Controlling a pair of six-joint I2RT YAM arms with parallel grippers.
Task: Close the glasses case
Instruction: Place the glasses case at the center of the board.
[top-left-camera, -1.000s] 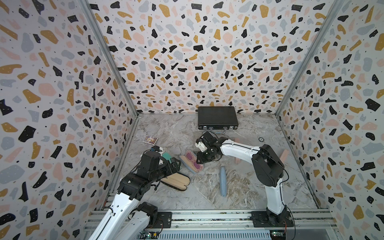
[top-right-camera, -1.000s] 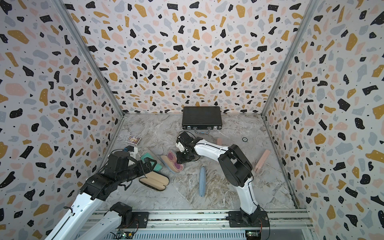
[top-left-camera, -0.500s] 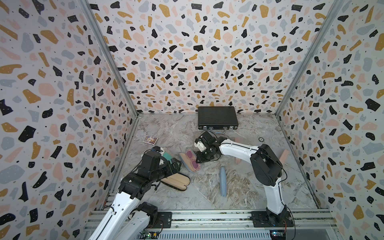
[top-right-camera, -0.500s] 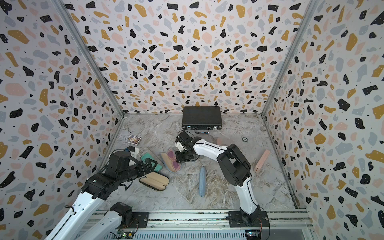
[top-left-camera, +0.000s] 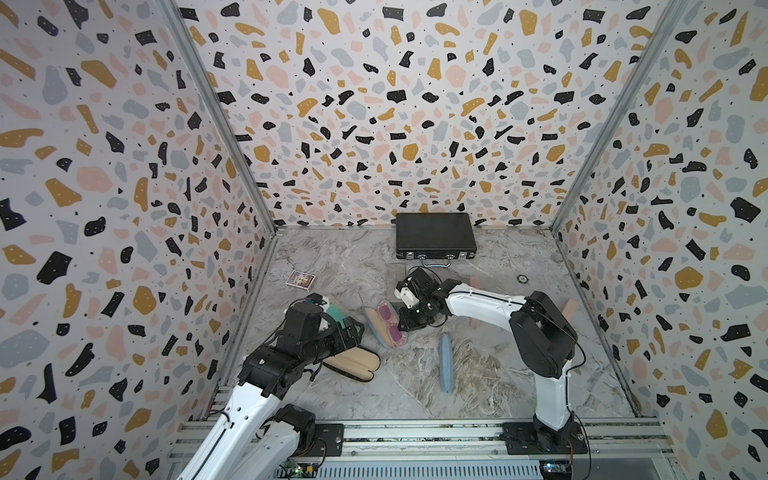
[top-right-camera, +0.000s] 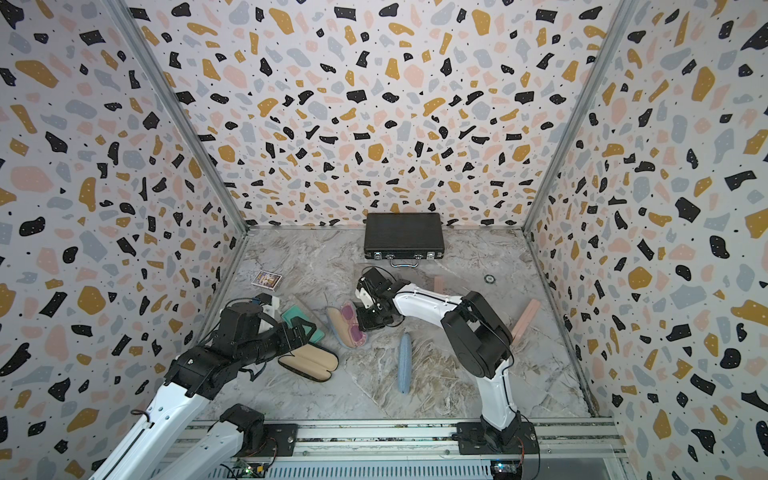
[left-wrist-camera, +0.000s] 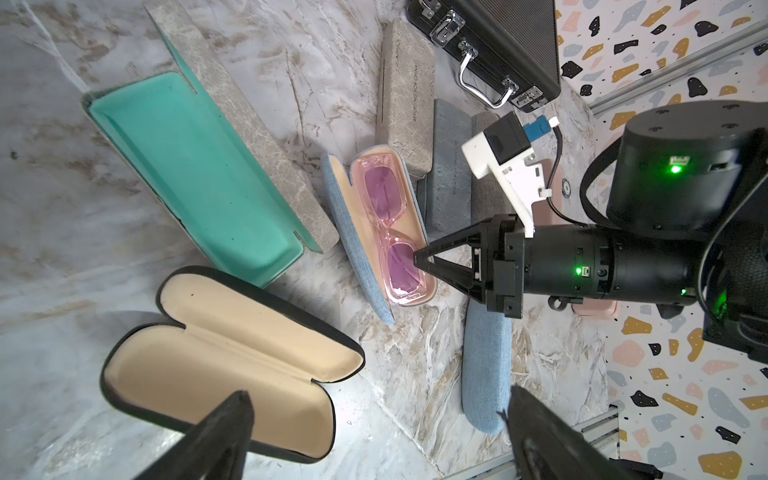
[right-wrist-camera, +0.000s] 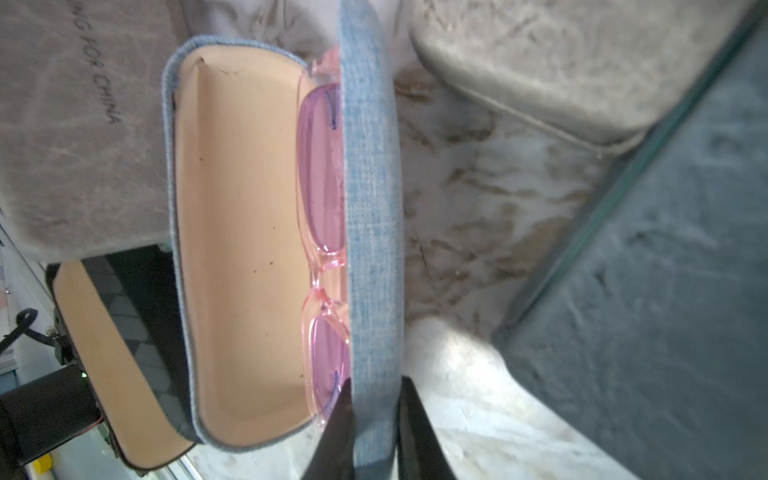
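Robot lab test cell: terrazzo-print panel walls (top-left-camera: 374, 104), aluminium corner posts (top-left-camera: 216, 116), marble-print tabletop (top-left-camera: 498, 395), left arm (top-left-camera: 249, 403) and right arm (top-left-camera: 548, 399) bolted to extrusion rail (top-left-camera: 415, 435).

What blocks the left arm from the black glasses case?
Probably nothing. The open left gripper hangs close above the black glasses case, with no object between them. The right gripper is apart, shut on the denim case.

light: bright, even | shadows: soft | top views: edges bowed | right wrist: close-up soft, perhaps motion blur
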